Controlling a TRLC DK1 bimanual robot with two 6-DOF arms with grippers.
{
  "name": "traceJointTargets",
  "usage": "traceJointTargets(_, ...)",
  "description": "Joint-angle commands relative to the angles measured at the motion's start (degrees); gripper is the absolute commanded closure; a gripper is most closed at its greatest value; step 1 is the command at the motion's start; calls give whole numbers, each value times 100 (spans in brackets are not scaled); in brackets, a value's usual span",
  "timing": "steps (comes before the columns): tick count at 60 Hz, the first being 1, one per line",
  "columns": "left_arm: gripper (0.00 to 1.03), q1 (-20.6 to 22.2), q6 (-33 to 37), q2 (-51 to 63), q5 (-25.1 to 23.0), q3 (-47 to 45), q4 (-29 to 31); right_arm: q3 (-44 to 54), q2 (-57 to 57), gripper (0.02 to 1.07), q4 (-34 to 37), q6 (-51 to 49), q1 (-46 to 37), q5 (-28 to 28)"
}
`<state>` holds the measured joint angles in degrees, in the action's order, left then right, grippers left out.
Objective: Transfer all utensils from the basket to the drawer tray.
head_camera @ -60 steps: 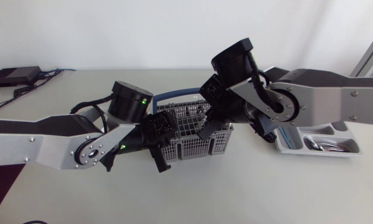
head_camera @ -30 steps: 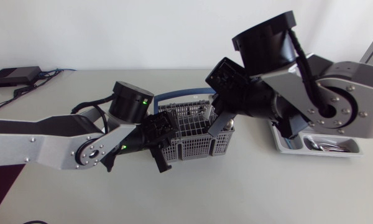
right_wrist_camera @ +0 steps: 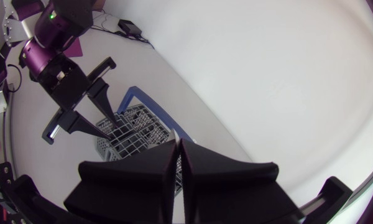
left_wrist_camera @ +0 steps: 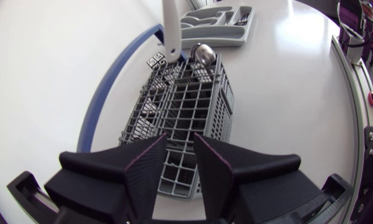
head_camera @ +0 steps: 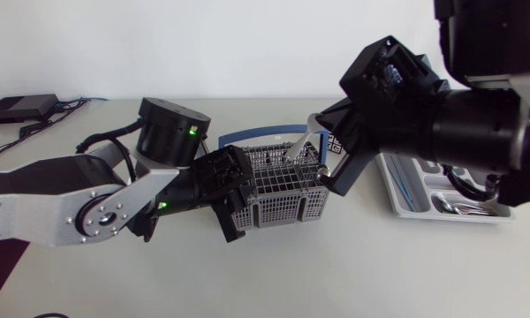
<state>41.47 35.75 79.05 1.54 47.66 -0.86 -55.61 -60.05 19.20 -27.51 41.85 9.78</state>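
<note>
change: right arm risen towards the head camera; pale utensil (left_wrist_camera: 170, 28) drawn up with it out of the basket (head_camera: 287, 210). left arm's elbow shifted, its gripper kept at the basket's end.

item 1, right gripper (right_wrist_camera: 178, 163): held high above the tabletop (head_camera: 380, 265), over the basket's far end. fingers pressed almost together, only a thin slit between them, clamped on the upper end of the pale utensil.

item 2, pale utensil: long, flat, hanging upright; lower tip level with the basket's far rim.

item 3, left gripper (left_wrist_camera: 180, 146): at the basket's near end. fingers a narrow gap apart, clamped on that end.

item 4, basket: grey wire grid, standing on the tabletop between the two arms; blue handle (left_wrist_camera: 102, 99) folded down along one long side. one spoon (left_wrist_camera: 202, 53) stands in its far end, bowl up.

item 5, drawer tray (left_wrist_camera: 230, 38): grey, compartmented, on the tabletop beyond the basket's far end, apart from it; metal cutlery (head_camera: 464, 208) lies in one compartment.
</note>
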Motion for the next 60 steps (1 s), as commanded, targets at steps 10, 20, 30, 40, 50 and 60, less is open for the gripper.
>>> traceJointTargets(10,55,379,-208,-443,-180,261,288,358,459,101,409,26,-133,-732)
traceJointTargets(20,52,282,-613,-478,-1209,657,974,684,653,101,391,44,-300,-1286)
traceJointTargets(30,51,124,-868,-320,-2000,938,1308,930,793,101,339,114,-388,-1699)
traceJointTargets(40,51,98,-973,-74,-2272,1009,1370,956,908,101,321,263,-388,-1910)
traceJointTargets(50,52,10,-1061,173,-2826,1184,1598,921,934,101,304,351,-379,-2059)
traceJointTargets(60,64,10,-1096,217,-2931,1193,1598,938,951,101,304,386,-379,-2086)
